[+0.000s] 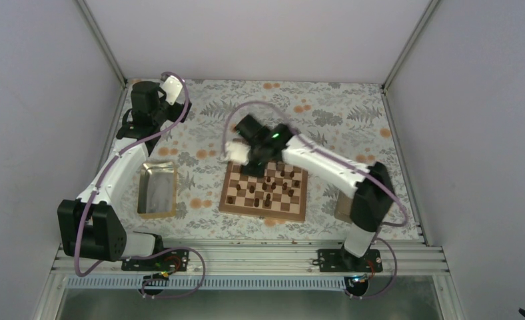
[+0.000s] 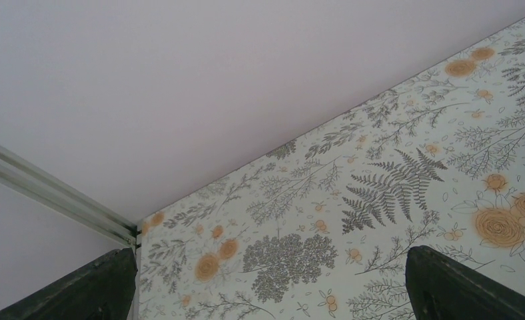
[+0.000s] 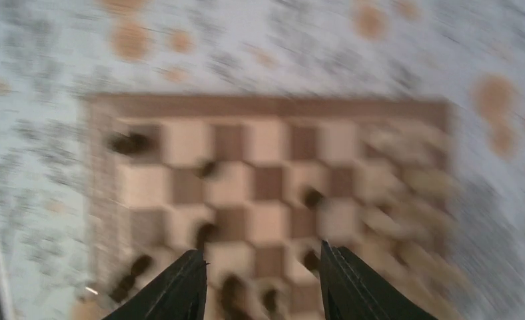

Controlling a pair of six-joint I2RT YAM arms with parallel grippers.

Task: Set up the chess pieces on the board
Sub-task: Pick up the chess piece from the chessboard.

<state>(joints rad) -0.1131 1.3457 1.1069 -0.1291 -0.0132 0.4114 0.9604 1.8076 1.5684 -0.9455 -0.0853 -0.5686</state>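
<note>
Steadiness is counting most: the right gripper (image 3: 261,252), jaws parted and empty, is hovering above the board (image 1: 260,213) at centre frame and should be settling over one dark piece (image 1: 267,198) before closing.

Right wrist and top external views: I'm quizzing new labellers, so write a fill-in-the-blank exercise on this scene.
The right gripper hovers over the ____. Its fingers are ____, with nothing between them. In the top view, the metal tray lies on the ____ side of the board.
Missing words: board; open; left.
</note>
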